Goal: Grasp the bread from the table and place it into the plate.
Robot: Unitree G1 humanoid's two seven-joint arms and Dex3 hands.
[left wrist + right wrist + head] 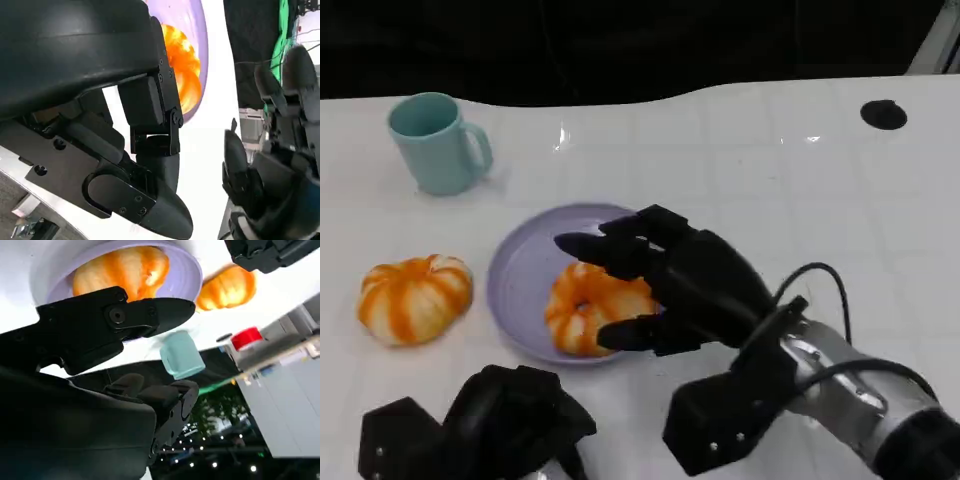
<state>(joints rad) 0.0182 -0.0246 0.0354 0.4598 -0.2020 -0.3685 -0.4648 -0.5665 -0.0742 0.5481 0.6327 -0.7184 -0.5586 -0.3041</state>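
An orange-and-white bread (582, 305) lies inside the lavender plate (520, 262) in the middle of the table. My right hand (670, 285) hovers over the plate from the right, its fingers spread above and beside the bread, and I see no firm grip on it. The right wrist view shows the same bread (120, 270) lying in the plate (186, 277) beyond my fingers. A second bread (415, 298) sits on the table left of the plate. At the near edge my left hand (510, 420) rests low with its fingers curled in, holding nothing.
A teal mug (438, 142) stands at the back left. A black round spot (884, 114) marks the table at the back right. White tabletop lies to the right of the plate.
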